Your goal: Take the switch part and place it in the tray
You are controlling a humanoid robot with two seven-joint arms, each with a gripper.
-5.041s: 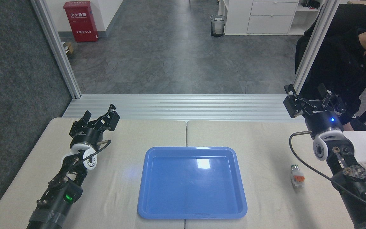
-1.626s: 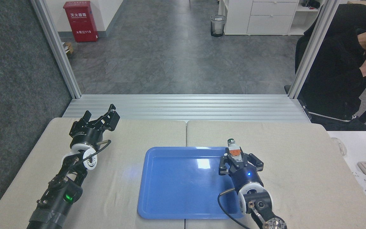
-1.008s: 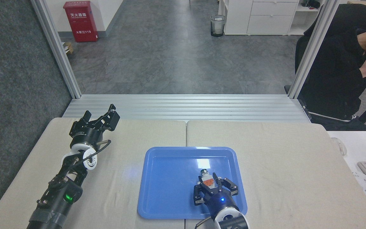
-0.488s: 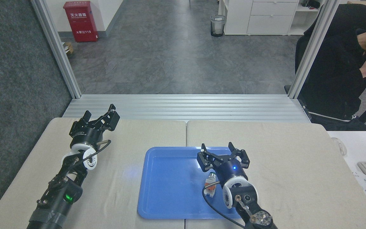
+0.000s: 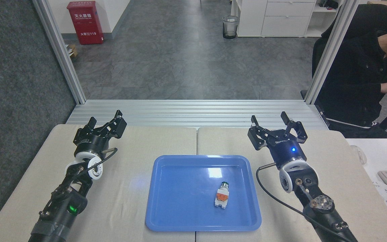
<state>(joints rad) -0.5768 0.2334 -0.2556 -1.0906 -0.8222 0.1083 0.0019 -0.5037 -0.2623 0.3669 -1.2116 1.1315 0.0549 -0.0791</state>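
The right gripper (image 5: 276, 125) has lifted away, jaws released like the left's, leaving the switch part (image 5: 221, 195) in the tray (image 5: 176, 201).

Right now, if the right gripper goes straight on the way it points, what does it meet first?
The way looks free: the right gripper is open and points up and away, past the table's far edge. Depth is unclear, though.

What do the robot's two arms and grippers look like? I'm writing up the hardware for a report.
Both arms are black and jointed, with a white ring at the wrist and a black cable looping beside it. Each ends in a black gripper with angular fingers. The right gripper shows a blue light and white lettering on its body. The left gripper has none visible; a green light glows lower on that arm.
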